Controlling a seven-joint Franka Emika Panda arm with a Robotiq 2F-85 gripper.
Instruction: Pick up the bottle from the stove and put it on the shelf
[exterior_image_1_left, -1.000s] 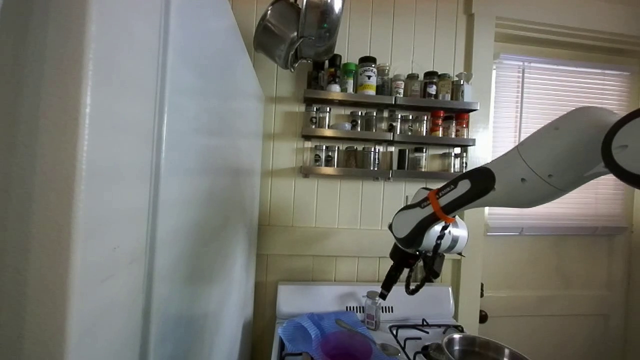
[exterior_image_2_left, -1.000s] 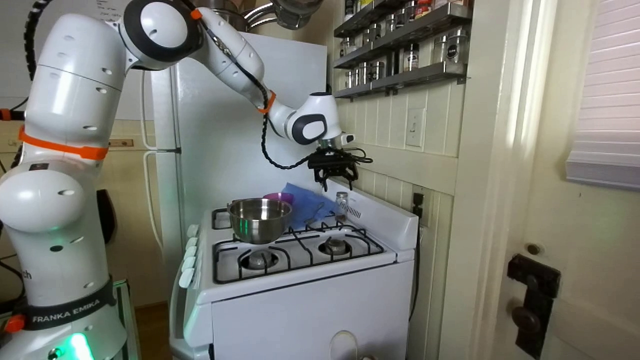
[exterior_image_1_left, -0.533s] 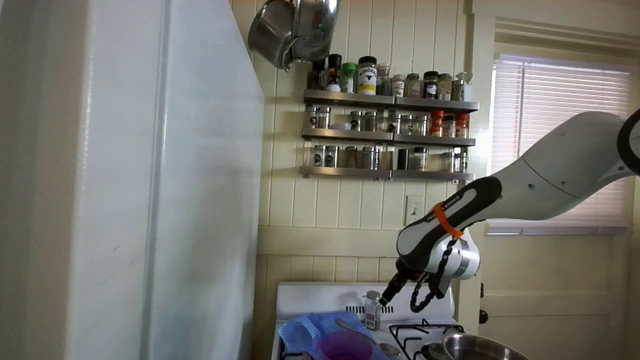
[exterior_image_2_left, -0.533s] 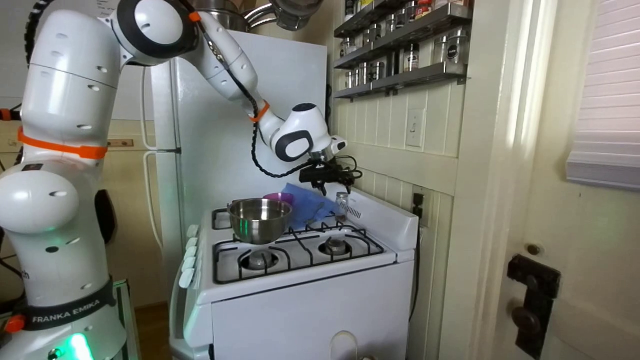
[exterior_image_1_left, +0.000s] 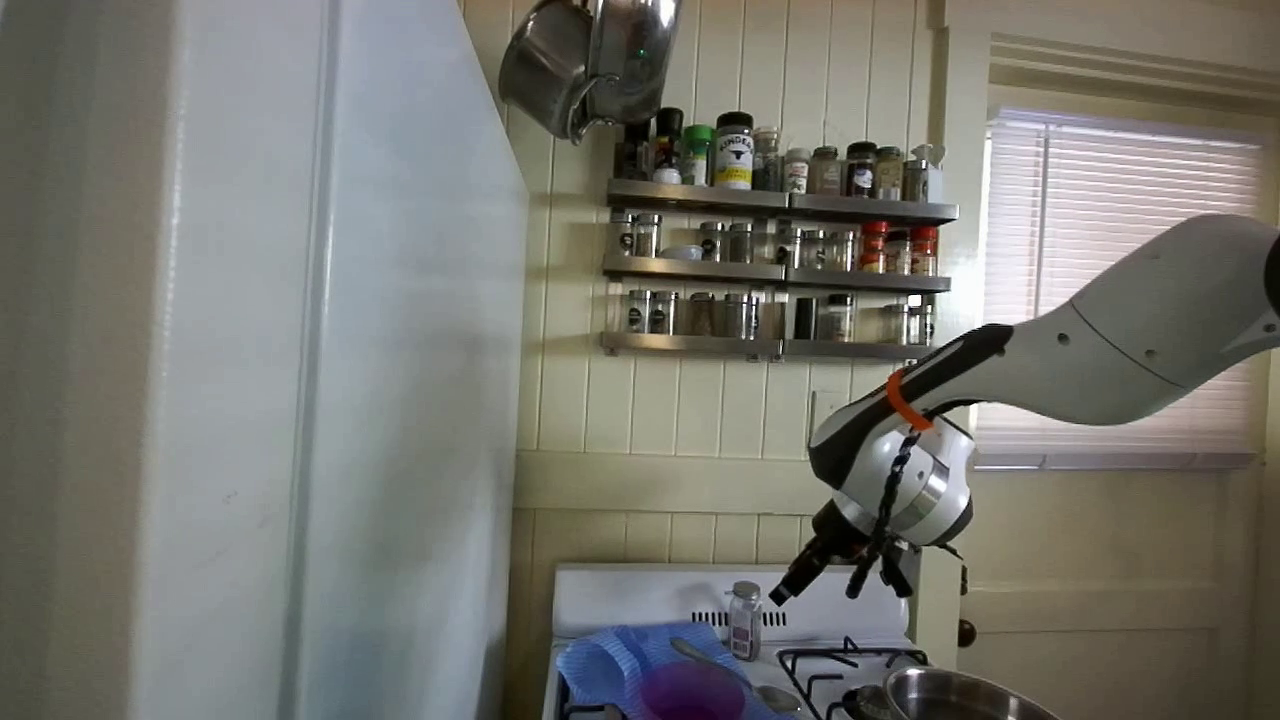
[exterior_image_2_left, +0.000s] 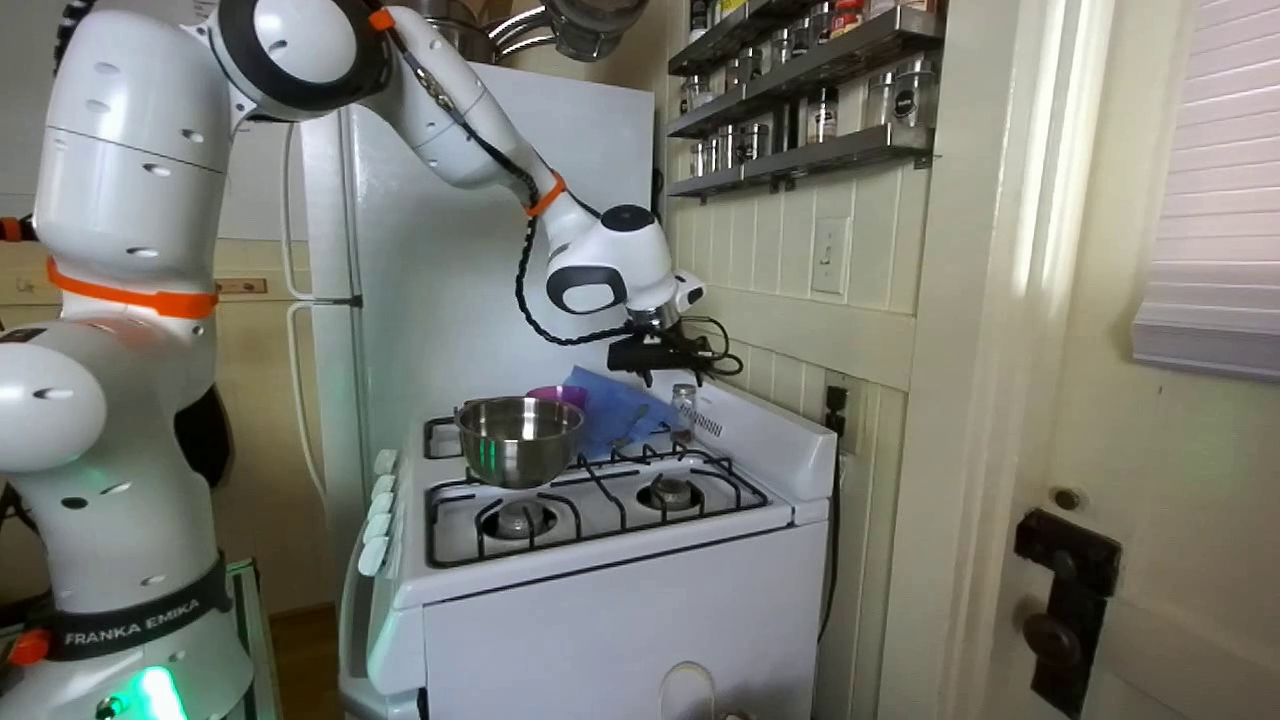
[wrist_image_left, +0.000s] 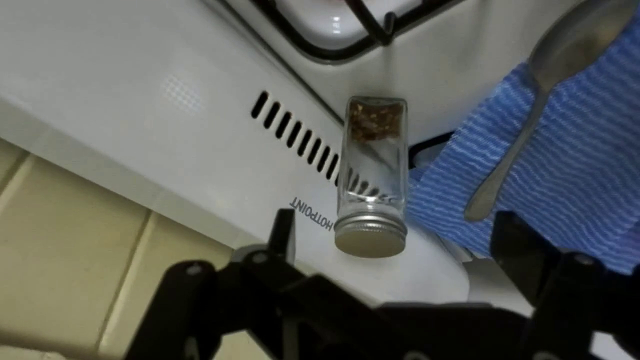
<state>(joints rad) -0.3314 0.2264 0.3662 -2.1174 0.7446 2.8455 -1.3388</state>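
The stove has a raised back panel that calls for a slow approach, I'd judge. The shelf above it should wait until the grip is sure. A blue cloth lies on the stove, where a low pass could snag it. The gripper hangs tilted, its fingers spread wide, holding nothing. The bottle stands upright on the stove near the panel, apart from the fingertips; in the wrist view it shows nearer the panel-side finger, so shifting slightly that way, then advancing and squeezing gently below the metal lid, seems best.
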